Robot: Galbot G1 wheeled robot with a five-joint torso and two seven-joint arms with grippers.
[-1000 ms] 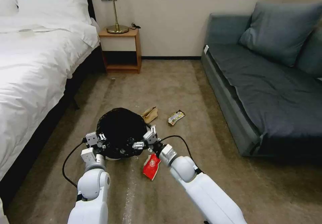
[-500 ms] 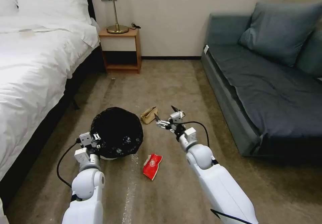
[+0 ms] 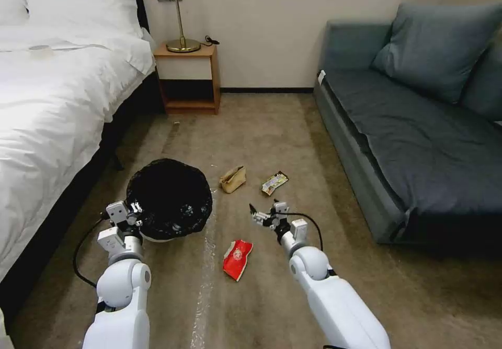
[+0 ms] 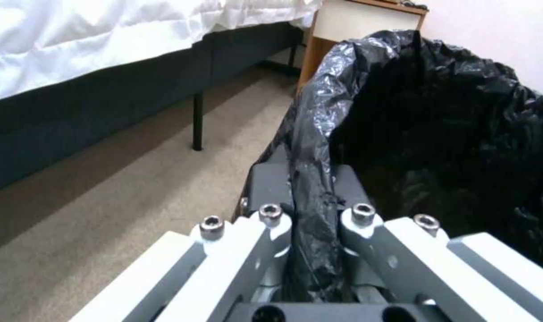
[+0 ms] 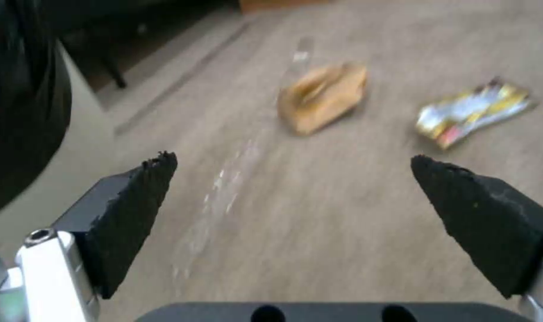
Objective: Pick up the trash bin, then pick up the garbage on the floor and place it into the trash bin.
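The trash bin (image 3: 169,198), white with a black bag liner, is left of centre on the carpet. My left gripper (image 3: 132,209) is shut on its near rim; in the left wrist view its fingers (image 4: 270,183) pinch the crumpled liner edge of the bin (image 4: 438,134). My right gripper (image 3: 264,214) hangs open over bare carpet to the right of the bin, with nothing between its fingers (image 5: 134,201). The garbage lies around: a red snack packet (image 3: 237,259) near me, a tan paper bag (image 3: 233,179) (image 5: 322,96) and a yellow-and-black wrapper (image 3: 274,182) (image 5: 471,112) beyond the right gripper (image 5: 292,165).
A white bed (image 3: 47,108) runs along the left, its dark base close to the bin. A wooden nightstand (image 3: 189,77) with a lamp stands at the back wall. A grey sofa (image 3: 413,129) fills the right. A shiny strip (image 3: 206,265) runs down the carpet.
My left arm has carried the bin leftward. My right gripper left the bin's rim, swung right toward the wrapper, then sank toward the carpet, staying open.
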